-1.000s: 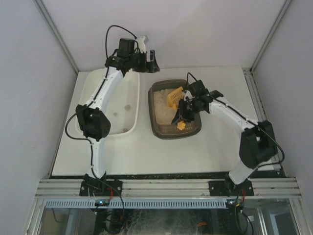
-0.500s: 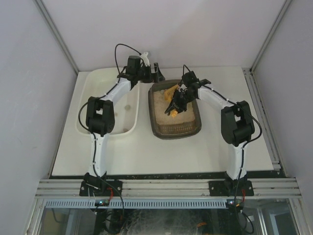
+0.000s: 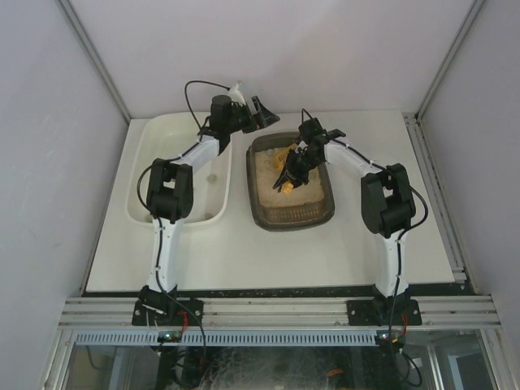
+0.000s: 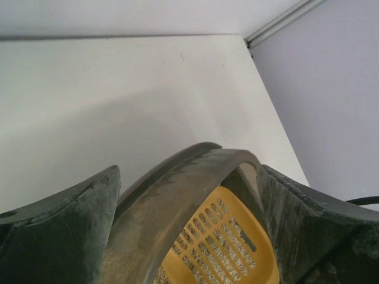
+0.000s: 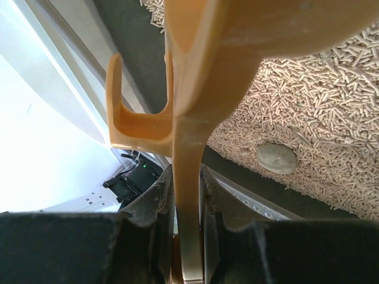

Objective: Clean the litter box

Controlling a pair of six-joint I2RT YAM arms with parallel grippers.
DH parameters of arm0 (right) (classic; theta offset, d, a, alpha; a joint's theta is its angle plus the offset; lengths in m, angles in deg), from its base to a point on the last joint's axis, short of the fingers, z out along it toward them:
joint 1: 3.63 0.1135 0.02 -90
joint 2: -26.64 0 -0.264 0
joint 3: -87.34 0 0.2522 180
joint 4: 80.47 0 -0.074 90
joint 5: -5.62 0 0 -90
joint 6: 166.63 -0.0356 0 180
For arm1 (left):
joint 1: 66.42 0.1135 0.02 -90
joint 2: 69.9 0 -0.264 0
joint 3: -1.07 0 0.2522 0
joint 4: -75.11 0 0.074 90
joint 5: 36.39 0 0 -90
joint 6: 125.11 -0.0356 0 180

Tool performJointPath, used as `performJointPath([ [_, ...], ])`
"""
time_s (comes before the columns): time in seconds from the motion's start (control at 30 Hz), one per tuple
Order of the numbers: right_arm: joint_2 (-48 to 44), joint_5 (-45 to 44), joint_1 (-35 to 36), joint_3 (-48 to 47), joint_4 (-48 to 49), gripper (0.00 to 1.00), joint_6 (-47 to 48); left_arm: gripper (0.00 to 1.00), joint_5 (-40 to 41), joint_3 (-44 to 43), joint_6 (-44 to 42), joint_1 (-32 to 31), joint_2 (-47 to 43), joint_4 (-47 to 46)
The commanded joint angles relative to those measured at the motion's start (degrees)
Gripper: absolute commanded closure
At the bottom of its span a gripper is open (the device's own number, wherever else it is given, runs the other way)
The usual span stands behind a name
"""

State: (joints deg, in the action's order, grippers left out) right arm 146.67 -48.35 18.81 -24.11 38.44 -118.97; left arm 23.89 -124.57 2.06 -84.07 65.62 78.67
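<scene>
The dark brown-grey litter box (image 3: 290, 223) holds beige pellet litter. My right gripper (image 3: 294, 166) is shut on the handle of a yellow slotted scoop (image 3: 282, 158), which it holds over the far half of the litter. In the right wrist view my gripper (image 5: 188, 177) clamps the scoop handle (image 5: 189, 148), and a grey lump (image 5: 276, 158) lies on the litter beside it. My left gripper (image 3: 258, 110) is open at the box's far left corner. In the left wrist view my gripper (image 4: 188, 171) straddles the box rim (image 4: 160, 207), with the scoop (image 4: 225, 242) behind it.
A larger white tub (image 3: 140, 207) stands left of the litter box, under my left arm, with a few small lumps inside. White enclosure walls close in the back and both sides. Cables loop above both wrists.
My left gripper has moved right and down to the litter box's far left corner. My right gripper has carried the scoop a little farther toward the box's far side.
</scene>
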Motion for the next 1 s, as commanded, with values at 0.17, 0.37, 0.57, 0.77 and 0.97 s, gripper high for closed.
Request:
performJointPath([
  [0.17, 0.54, 1.21, 0.09, -1.65, 0.8, 1.0, -0.89, 0.0, 0.73, 7.46, 2.79, -1.11, -3.36, -5.64],
  [0.37, 2.79, 0.75, 1.01, -4.28, 1.41, 1.0, -2.06, 0.0, 0.47, 10.4, 4.8, -1.49, -3.76, -8.55],
  [0.57, 4.32, 0.71, 1.25, -5.56, 2.12, 1.0, -2.63, 0.0, 0.22, 10.02, 5.42, -1.97, -3.51, -8.61],
  [0.77, 6.68, 2.0, 1.49, -7.09, 4.04, 1.0, -3.97, 0.0, 0.13, 10.18, 4.83, -2.77, -3.89, -7.92],
  [0.97, 8.03, 3.91, 2.2, -7.88, 8.72, 1.0, -5.99, 0.0, 0.18, 10.19, 4.67, -2.97, -4.01, -7.1],
])
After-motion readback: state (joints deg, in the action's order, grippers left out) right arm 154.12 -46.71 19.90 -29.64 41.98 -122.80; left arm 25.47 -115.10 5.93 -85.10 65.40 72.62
